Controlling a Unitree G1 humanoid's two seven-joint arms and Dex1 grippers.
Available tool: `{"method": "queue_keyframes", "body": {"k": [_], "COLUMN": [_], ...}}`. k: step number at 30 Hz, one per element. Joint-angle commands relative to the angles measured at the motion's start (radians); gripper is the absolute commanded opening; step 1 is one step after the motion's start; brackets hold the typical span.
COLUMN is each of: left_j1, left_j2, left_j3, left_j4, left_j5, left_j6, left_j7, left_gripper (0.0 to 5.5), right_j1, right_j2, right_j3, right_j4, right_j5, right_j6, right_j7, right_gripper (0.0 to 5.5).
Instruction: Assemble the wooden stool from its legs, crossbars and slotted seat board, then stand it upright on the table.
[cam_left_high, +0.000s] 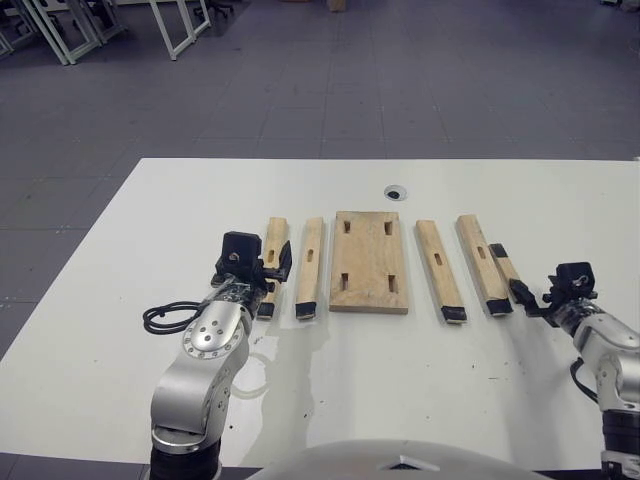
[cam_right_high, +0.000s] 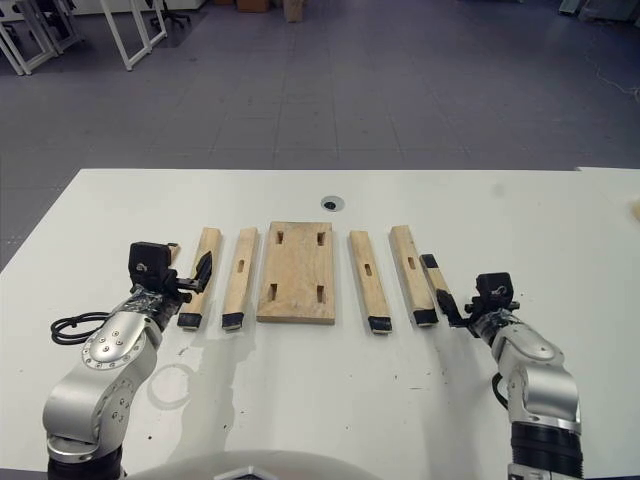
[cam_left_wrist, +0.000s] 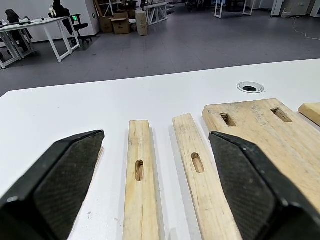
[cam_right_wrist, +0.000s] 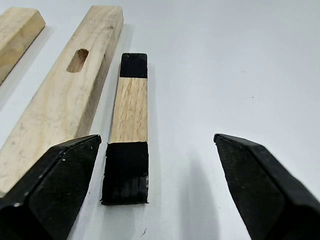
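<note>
Holds the left arm (cam_left_high: 205, 350) forward on its own side, elbow bent, silver forearm angled up and slightly inward, wrist raised. Spreads the left gripper (cam_left_wrist: 157, 137) wide, with both black, textured fingers (cam_left_wrist: 65, 175) pointing ahead and level. Holds the right arm (cam_right_high: 535, 370) out on the other side, forearm angled inward, wrist low. Spreads the right gripper (cam_right_wrist: 156, 139) just as wide, pads (cam_right_wrist: 260, 180) facing each other, tips pointing forward.
</note>
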Motion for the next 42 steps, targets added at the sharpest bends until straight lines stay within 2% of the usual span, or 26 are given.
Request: {"method": "queue_keyframes", "body": {"k": [1, 11, 17, 27, 31, 35, 37, 38, 42], "left_j1": [-0.003, -0.017, -0.02, -0.018, -0.031, -0.063, -0.082, -0.103, -0.256], "left_j2": [0.003, -0.002, 0.002, 0.001, 0.002, 0.014, 0.06, 0.073, -0.033], "left_j3": [0.006, 0.004, 0.01, 0.016, 0.028, 0.055, 0.049, 0.055, 0.236], "left_j4": [-0.001, 0.003, 0.004, 0.015, 0.028, 0.048, 0.079, 0.106, 0.237], "left_j5": [0.012, 0.023, 0.025, 0.029, 0.029, 0.0, -0.019, -0.049, -0.394], "left_j6": [0.004, 0.01, 0.015, 0.018, 0.016, 0.018, -0.009, -0.011, 0.158], "left_j7": [-0.016, -0.025, -0.033, -0.037, -0.041, -0.076, -0.149, -0.195, -0.334], "left_gripper": [3.91, 3.91, 3.91, 3.91, 3.91, 3.91, 3.91, 3.91, 3.91], "right_j1": [0.011, 0.024, 0.009, 0.057, 0.032, -0.082, -0.13, -0.137, -0.118], "right_j2": [-0.014, -0.009, -0.017, -0.002, 0.003, -0.006, 0.011, 0.024, 0.121], "right_j3": [0.009, 0.075, 0.078, 0.132, 0.103, -0.008, 0.03, 0.086, 0.318], "right_j4": [0.03, 0.11, 0.225, 0.208, 0.214, 0.077, -0.078, -0.155, -0.357], "right_j5": [-0.02, -0.053, -0.056, -0.049, -0.038, -0.068, -0.107, -0.141, -0.192], "right_j6": [-0.037, -0.065, -0.091, -0.095, -0.107, -0.175, -0.188, -0.207, -0.216], "right_j7": [0.016, 0.052, 0.066, 0.09, 0.06, -0.116, -0.168, -0.173, -0.151], "right_gripper": [4.16, 4.16, 3.07, 1.28, 1.27, 1.27, 1.27, 1.27, 1.27]}}
